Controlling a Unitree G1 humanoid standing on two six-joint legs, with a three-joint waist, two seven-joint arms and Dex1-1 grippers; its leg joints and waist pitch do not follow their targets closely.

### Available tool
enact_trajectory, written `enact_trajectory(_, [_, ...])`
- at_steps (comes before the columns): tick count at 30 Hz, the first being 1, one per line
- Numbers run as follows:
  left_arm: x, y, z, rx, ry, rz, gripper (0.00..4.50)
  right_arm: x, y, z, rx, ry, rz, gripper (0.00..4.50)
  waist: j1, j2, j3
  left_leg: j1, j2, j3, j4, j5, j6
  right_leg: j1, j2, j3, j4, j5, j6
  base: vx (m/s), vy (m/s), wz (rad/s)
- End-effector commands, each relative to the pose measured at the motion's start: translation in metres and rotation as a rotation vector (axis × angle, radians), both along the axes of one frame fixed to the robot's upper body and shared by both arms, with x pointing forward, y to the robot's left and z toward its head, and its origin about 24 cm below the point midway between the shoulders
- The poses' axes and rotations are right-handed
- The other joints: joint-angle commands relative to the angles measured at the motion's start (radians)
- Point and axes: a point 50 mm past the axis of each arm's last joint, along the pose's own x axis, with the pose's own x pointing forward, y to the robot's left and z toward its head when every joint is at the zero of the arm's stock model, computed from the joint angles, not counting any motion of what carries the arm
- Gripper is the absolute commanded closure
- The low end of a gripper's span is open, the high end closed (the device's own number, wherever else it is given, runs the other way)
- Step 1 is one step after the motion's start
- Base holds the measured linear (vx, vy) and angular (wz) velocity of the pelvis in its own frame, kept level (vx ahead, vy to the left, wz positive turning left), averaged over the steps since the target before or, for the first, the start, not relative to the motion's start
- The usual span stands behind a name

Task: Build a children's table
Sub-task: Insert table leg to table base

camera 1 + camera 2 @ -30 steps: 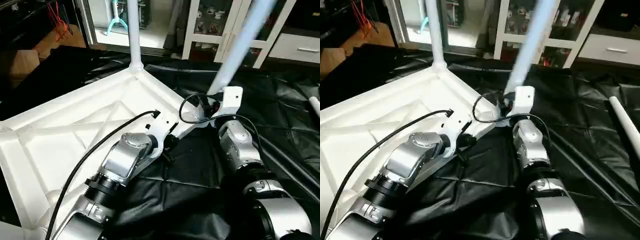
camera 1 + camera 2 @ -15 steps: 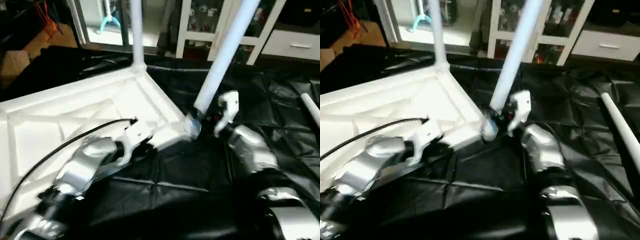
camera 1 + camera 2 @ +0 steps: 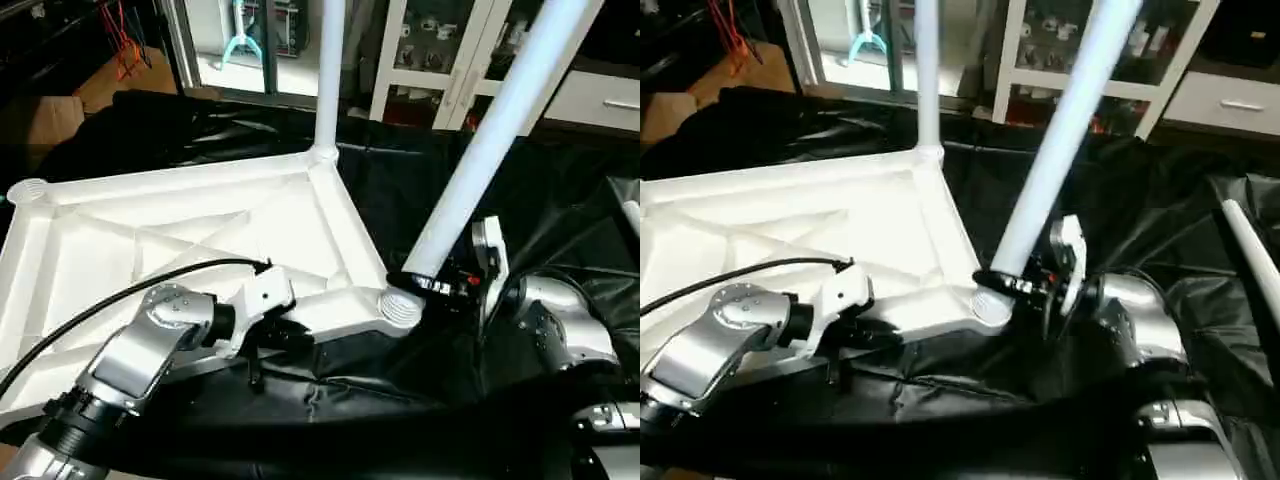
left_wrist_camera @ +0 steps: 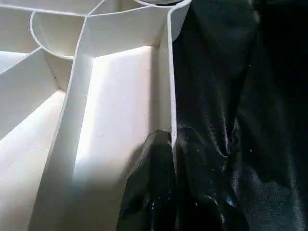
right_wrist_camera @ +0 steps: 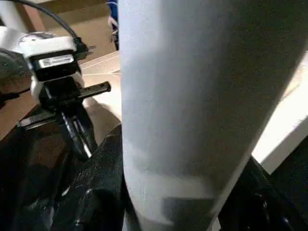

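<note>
My right gripper [image 3: 432, 284] is clamped round the tilted leg [image 3: 490, 140] at the near corner socket [image 3: 402, 306]; my left gripper [image 4: 166, 192] pinches the tabletop [image 3: 150, 240] rim. Best to straighten the smooth tapered tube before pressing down, else it binds. Ribbed white plastic underside lies face-up on crinkled black sheet [image 3: 560, 200].

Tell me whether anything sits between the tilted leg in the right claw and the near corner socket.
Nothing visible does. The tilted leg already has its foot at the near corner socket, with the right claw clamped around it just above.
</note>
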Motion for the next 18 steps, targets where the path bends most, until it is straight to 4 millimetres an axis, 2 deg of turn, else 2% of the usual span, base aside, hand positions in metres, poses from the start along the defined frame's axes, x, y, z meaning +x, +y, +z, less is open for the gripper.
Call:
enact_trajectory(1, [-0.007,-0.010,0.014,-0.102,-0.007,-0.136,4.50,-0.048,-0.014,-0.072,-0.275,0.292,0.071,2.65,-0.002,0.009,-0.029,0.017,0.080,-0.024,-0.062,-0.041,0.100,0.023,-0.073,0.045,-0.050,0.073,-0.329,0.000,0.000,0.00])
enact_trajectory(5, [-0.008,-0.009,0.014,-0.099,-0.002,-0.142,4.50,-0.050,-0.014,-0.074,-0.308,0.278,0.092,2.65,-0.006,0.010,-0.031,0.020,0.078,-0.027,-0.066,-0.077,0.073,0.026,-0.073,0.046,-0.054,0.040,-0.323,0.000,0.000,0.00])
enact_trajectory(11, [-0.008,-0.009,0.013,-0.092,0.005,-0.148,4.50,-0.058,-0.015,-0.079,-0.373,0.262,0.155,2.65,-0.009,0.004,-0.037,0.019,0.076,-0.028,-0.062,-0.051,0.083,0.030,-0.072,0.046,-0.049,0.112,-0.325,0.000,0.000,0.00])
enact_trajectory(14, [-0.008,-0.009,0.012,-0.091,0.006,-0.148,4.50,-0.060,-0.015,-0.080,-0.380,0.264,0.170,2.65,-0.008,0.004,-0.037,0.019,0.077,-0.028,-0.063,-0.055,0.090,0.031,-0.072,0.047,-0.050,0.107,-0.321,0.000,0.000,0.00])
enact_trajectory(18, [-0.009,-0.008,0.011,-0.086,0.012,-0.147,4.50,-0.061,-0.014,-0.081,-0.372,0.271,0.175,2.65,-0.008,0.004,-0.037,0.021,0.078,-0.029,-0.064,-0.069,0.080,0.030,-0.069,0.046,-0.051,0.092,-0.319,0.000,0.000,0.00])
